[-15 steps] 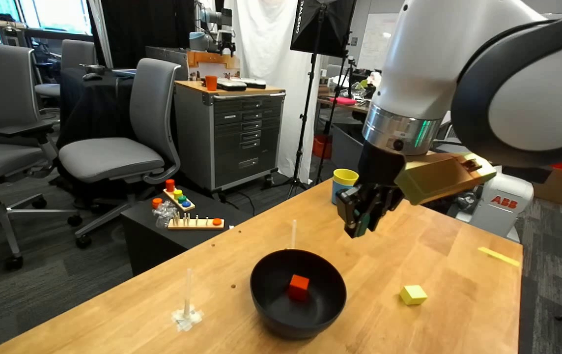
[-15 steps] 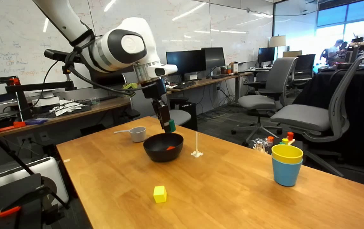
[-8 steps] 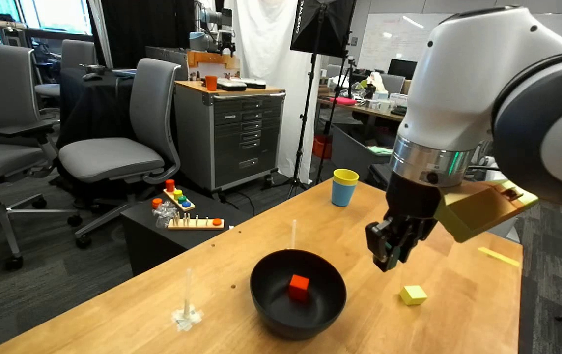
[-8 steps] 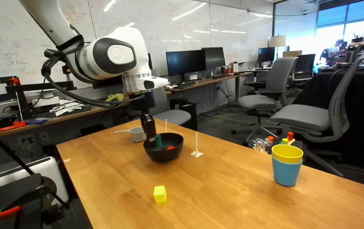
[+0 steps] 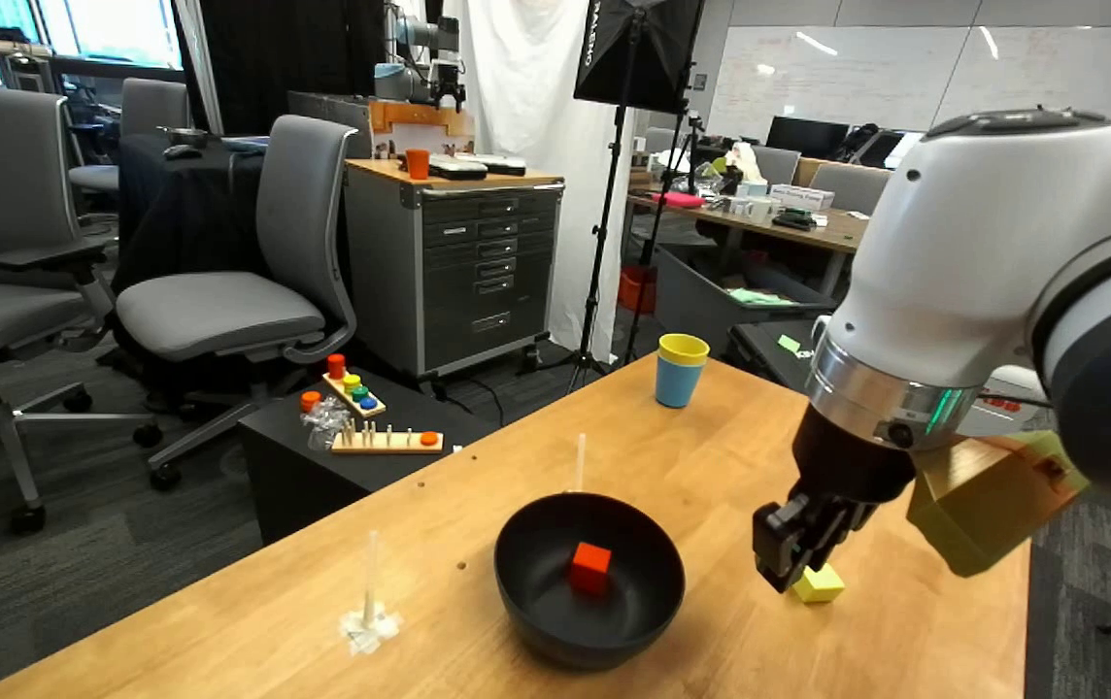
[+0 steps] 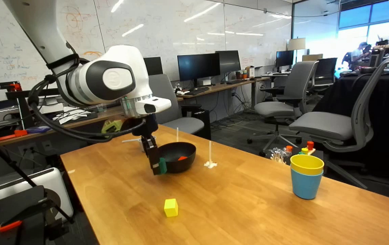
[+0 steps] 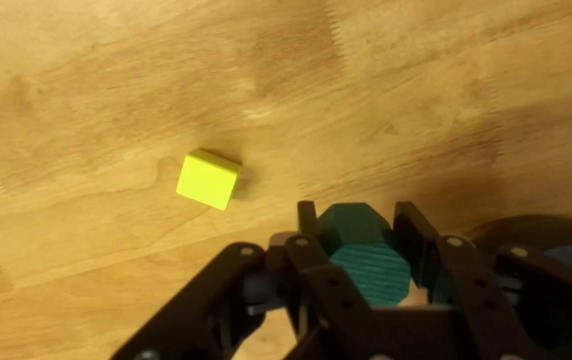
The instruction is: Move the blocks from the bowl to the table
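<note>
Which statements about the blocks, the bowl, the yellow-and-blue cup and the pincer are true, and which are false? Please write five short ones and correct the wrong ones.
1. The red block is inside the bowl. True.
2. The pincer holds the green block. True.
3. All three blocks are in the bowl. False: only the red one is; the yellow block lies on the table.
4. The yellow-and-blue cup stands upright. True.
5. The bowl is upside down. False: its opening faces up.
</note>
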### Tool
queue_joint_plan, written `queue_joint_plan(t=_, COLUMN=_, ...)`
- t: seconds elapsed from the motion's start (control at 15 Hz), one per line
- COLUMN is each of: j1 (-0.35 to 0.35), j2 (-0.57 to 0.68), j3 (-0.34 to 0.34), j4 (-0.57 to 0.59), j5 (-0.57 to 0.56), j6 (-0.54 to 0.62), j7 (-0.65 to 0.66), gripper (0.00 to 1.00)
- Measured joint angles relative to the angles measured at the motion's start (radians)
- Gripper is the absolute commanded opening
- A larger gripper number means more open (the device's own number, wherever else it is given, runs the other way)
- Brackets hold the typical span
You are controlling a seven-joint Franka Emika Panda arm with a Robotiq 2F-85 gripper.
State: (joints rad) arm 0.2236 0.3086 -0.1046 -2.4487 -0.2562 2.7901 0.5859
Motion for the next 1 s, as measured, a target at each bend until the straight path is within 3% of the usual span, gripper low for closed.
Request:
queue_joint_plan(t=0.47, j1=0.023, j2=0.091, j3=-0.034, j4=-0.037, j5=0.017, j6=0.101, j7=0.030, gripper=0.17)
queue_joint_plan(t=1.0, j1=0.069, j2=0.171, j3=-0.061, j4=-0.033, j5=0.116, j6=0.155, j7=0.032, gripper=0.17)
